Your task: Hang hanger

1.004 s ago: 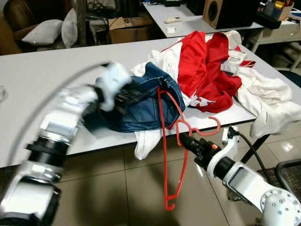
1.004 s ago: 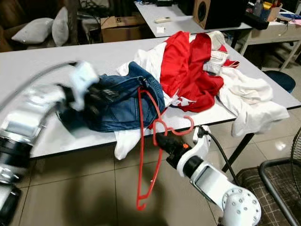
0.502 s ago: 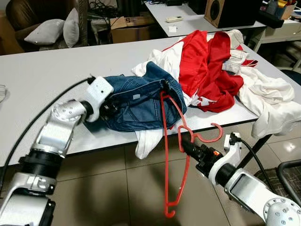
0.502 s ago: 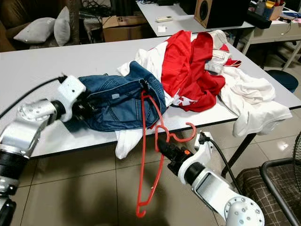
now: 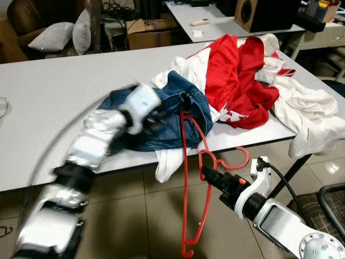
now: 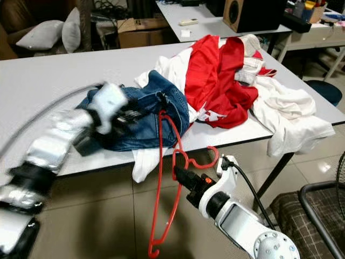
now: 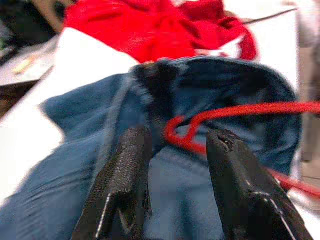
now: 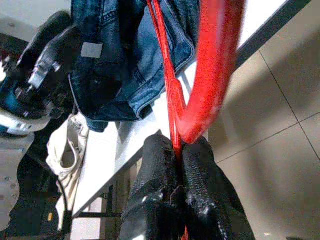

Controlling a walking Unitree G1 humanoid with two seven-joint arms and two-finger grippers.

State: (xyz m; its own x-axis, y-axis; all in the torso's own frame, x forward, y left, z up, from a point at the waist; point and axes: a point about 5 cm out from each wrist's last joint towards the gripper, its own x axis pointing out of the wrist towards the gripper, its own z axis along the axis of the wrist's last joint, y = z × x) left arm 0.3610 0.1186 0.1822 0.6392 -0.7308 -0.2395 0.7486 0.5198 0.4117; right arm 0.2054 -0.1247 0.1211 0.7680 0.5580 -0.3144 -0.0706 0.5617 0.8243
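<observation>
Hanger [image 5: 192, 178], one, red, hangs off the white table [image 5: 48, 97] edge, its upper end caught in the blue jeans [image 5: 167, 116]; right gripper [image 8: 181, 150] is clamped on its neck. Left gripper [image 7: 175, 145], blurred, sits spread over the jeans. Red garment [image 5: 237, 75] and white clothes [image 5: 307, 113] lie heaped alongside.

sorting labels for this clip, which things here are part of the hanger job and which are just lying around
Part of the job:
red hanger
jeans
right gripper, shut on the hanger
left gripper, open at the jeans

Lying about:
red garment
white clothes
pillows
cardboard box
speaker
</observation>
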